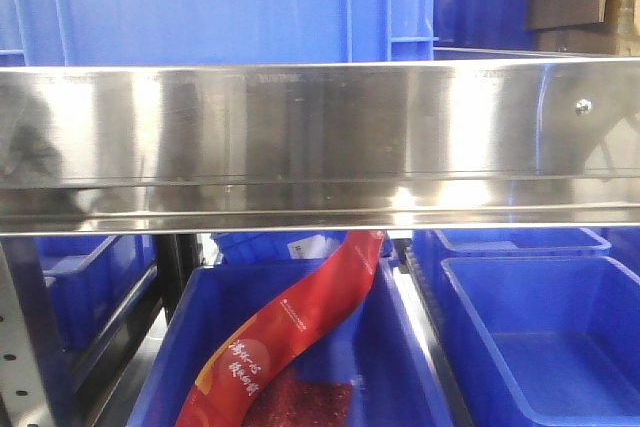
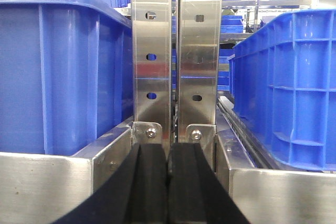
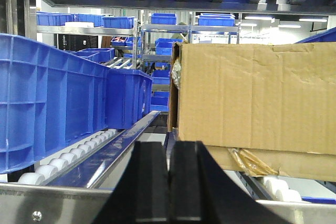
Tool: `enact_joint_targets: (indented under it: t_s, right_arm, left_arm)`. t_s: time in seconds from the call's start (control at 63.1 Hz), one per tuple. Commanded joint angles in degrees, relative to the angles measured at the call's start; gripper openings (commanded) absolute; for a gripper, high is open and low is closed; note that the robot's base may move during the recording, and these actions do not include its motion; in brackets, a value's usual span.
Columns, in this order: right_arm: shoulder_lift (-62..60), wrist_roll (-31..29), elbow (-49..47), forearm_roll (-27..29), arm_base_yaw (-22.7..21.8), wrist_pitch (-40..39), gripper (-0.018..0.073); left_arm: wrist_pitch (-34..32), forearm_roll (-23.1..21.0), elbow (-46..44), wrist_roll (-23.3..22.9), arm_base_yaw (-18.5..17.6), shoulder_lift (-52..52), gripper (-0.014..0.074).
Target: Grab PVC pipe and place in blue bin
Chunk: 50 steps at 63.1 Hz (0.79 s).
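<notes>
The white PVC pipe clamp is not in any view. My left gripper (image 2: 168,153) is shut and empty, its black fingers pressed together in front of the steel rack posts (image 2: 176,56). My right gripper (image 3: 169,153) is shut and empty, pointing along the roller lane beside a cardboard box (image 3: 257,98). Neither gripper shows in the front view. Blue bins (image 1: 545,342) stand on the lower shelf in the front view, one at the right empty.
A steel shelf rail (image 1: 320,142) crosses the front view. Below it a blue bin (image 1: 400,347) holds a red packet (image 1: 290,332). Blue crates (image 2: 58,72) flank the left gripper on both sides. Blue crates (image 3: 47,103) sit on white rollers (image 3: 63,158) left of the right gripper.
</notes>
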Motion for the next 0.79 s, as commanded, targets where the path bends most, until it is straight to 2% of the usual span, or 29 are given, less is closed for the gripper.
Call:
enact_joint_targets:
  t_s: [0.0, 0.285, 0.492, 0.777]
  right_arm:
    - [-0.13, 0.16, 0.17, 0.34, -0.37, -0.02, -0.0165]
    - [-0.13, 0.16, 0.17, 0.34, -0.37, 1.26, -0.0165]
    - [-0.13, 0.16, 0.17, 0.75, -4.83, 1.07, -0.0165]
    - [-0.13, 0.16, 0.17, 0.75, -4.93, 0.87, -0.0165]
  left_arm:
    - [-0.65, -0.11, -0.1, -0.07, -0.15, -0.33, -0.0111]
    - [-0.65, -0.11, -0.1, -0.07, -0.15, -0.33, -0.0111]
    - [-0.65, -0.11, -0.1, -0.07, -0.15, -0.33, -0.0111]
    - [-0.65, -0.11, -0.1, -0.07, -0.15, -0.33, -0.0111]
